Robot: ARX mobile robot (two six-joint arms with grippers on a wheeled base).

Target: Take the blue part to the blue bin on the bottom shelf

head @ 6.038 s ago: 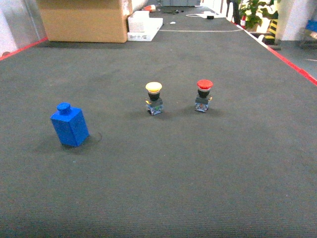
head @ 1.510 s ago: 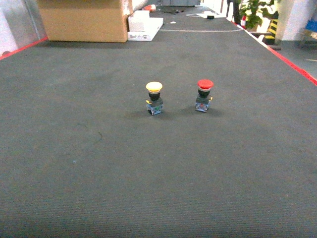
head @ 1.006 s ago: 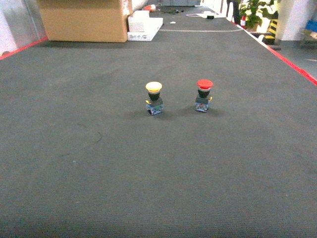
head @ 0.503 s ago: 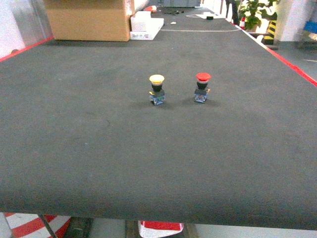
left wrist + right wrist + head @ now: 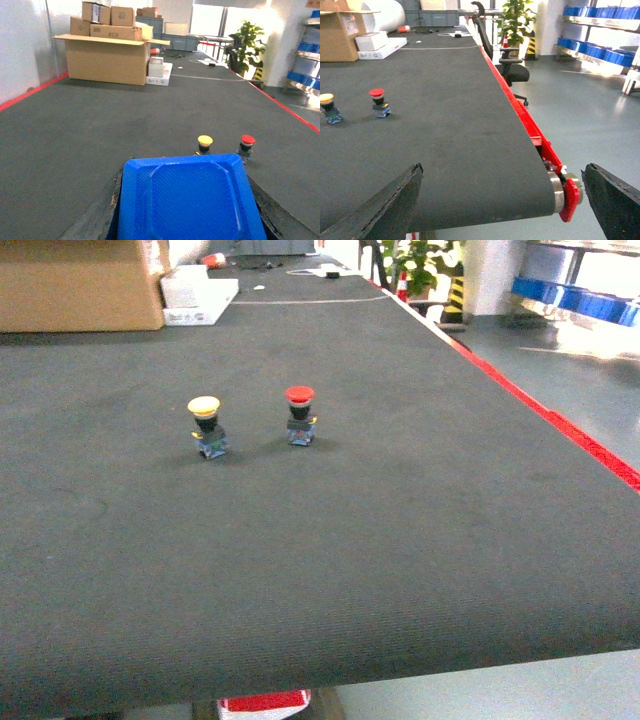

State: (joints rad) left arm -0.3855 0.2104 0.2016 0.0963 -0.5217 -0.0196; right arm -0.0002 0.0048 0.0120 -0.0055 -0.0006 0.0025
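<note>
**Blue part lifted off the belt, carried in the left claw**

While the left claw [image 5: 187, 235] holds the blue part [image 5: 187, 197] clamped between its dark fingers, the block fills the lower half of the left wrist view, lifted above the tabletop [image 5: 350, 540], with the yellow-capped push-button [image 5: 204, 144] and red-capped push-button [image 5: 246, 145] showing beyond its far edge. Six seconds ago the blue part stood on the tabletop well left of the yellow-capped push-button; that spot is now bare in the head view, and the head camera has swung right, shifting both buttons leftward. I judge the pick finished and the robot turning toward the drop-off. The right claw [image 5: 505, 200] hangs with its jaws spread wide and nothing between them, near the tabletop's red edge. Neither the blue bin nor the bottom shelf can be identified for certain; blue crates [image 5: 592, 50] on a rack sit far right of the red-capped push-button.
</note>
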